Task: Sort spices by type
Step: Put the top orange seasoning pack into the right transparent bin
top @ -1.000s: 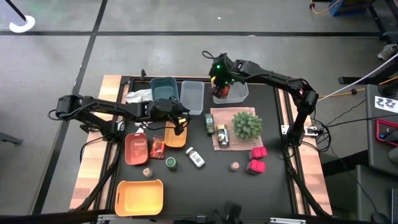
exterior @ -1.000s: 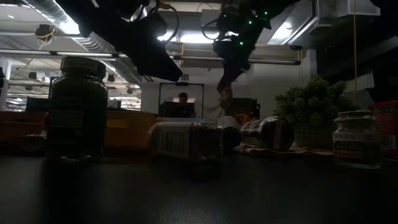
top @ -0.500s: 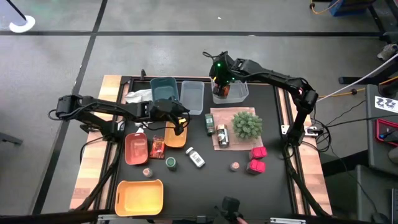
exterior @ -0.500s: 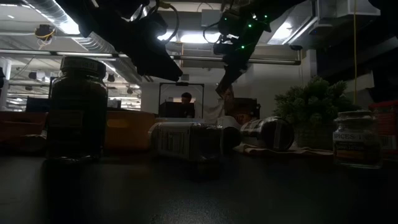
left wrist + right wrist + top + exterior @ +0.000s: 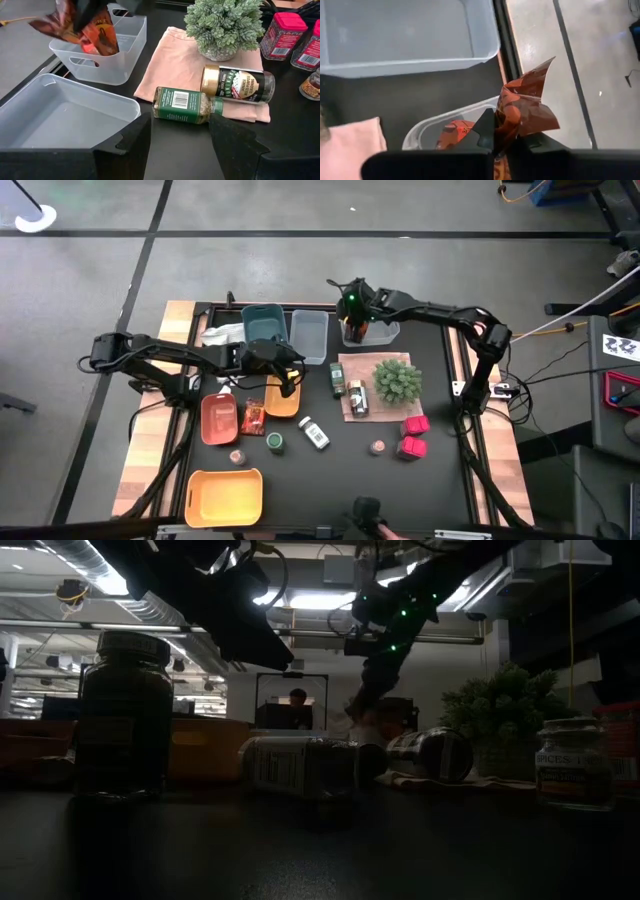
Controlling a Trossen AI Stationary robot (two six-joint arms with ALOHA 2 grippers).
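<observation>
My right gripper [image 5: 353, 320] is shut on a crumpled red-orange packet [image 5: 526, 107] over the small clear bin [image 5: 380, 332] at the table's far side. The left wrist view shows the packet [image 5: 87, 32] hanging at that bin's rim. My left gripper [image 5: 177, 135] is open and empty above the orange tray [image 5: 283, 398]. A second packet [image 5: 253, 417], a green-lidded jar [image 5: 274, 442], a white bottle [image 5: 316, 433] and two small jars [image 5: 237, 456] [image 5: 378, 448] are on the table. Two jars [image 5: 182, 104] [image 5: 237, 85] lie on a pink cloth. Two magenta boxes [image 5: 412, 435] stand at the right. My right gripper pinches the crumpled packet between its two fingers [image 5: 485, 127], near the packet's middle [image 5: 507, 125]. One end of the packet sticks out past the fingers. The fingers come from above, slanting down. The packet is lifted clear, its lower end [image 5: 102, 47] hanging at the bin's rim.
A teal bin [image 5: 263, 323] and a larger clear bin [image 5: 308, 337] stand at the far side. A red tray [image 5: 218, 418] and a yellow tray [image 5: 224, 495] lie at the left. A spiky green plant [image 5: 398, 380] stands on the cloth. A person sits in the room behind [image 5: 293, 705].
My right gripper has gone down with the packet toward the small clear bin, the arm tipping lower. The packet now hangs at the bin's rim, not above it.
</observation>
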